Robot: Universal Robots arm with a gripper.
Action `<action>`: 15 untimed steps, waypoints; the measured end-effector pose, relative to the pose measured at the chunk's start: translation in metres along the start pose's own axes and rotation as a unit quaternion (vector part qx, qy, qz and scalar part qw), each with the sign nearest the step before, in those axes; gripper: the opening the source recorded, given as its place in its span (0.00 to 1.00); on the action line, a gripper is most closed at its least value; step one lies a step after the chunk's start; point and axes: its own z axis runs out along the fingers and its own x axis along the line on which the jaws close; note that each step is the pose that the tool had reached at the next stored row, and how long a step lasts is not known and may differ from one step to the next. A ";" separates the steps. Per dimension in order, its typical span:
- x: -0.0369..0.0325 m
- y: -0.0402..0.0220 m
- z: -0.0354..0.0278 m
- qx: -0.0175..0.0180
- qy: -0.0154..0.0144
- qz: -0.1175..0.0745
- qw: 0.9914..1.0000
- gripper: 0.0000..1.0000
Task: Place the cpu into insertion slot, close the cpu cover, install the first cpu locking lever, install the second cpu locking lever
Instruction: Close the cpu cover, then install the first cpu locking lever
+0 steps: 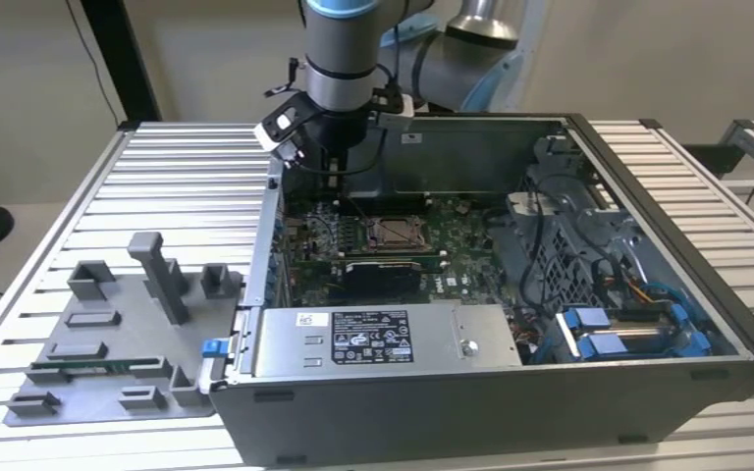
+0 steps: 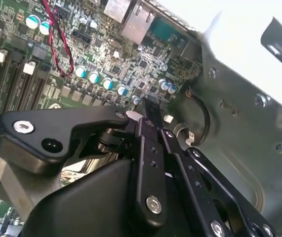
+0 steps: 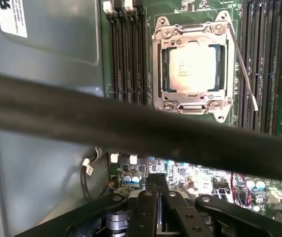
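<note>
One cpu (image 3: 192,64) lies seated in the insertion slot (image 3: 162,22), framed by the flat cpu cover (image 3: 159,69), with a thin wire locking lever (image 3: 244,69) angling off along one side. The claw (image 3: 158,180) hangs over the motherboard (image 2: 106,59) near the case wall, fingers pressed together and empty. The lever looks light, stiff, springy and probably slippery, so it is best caught near its free end.
</note>
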 end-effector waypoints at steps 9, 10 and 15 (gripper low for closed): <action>0.0017 0.0202 -0.0042 0.012 0.027 0.000 1.000 0.00; 0.0019 0.0234 -0.0046 0.013 0.029 0.000 0.999 0.00; 0.0028 0.0407 -0.0064 0.018 0.038 0.000 0.999 0.00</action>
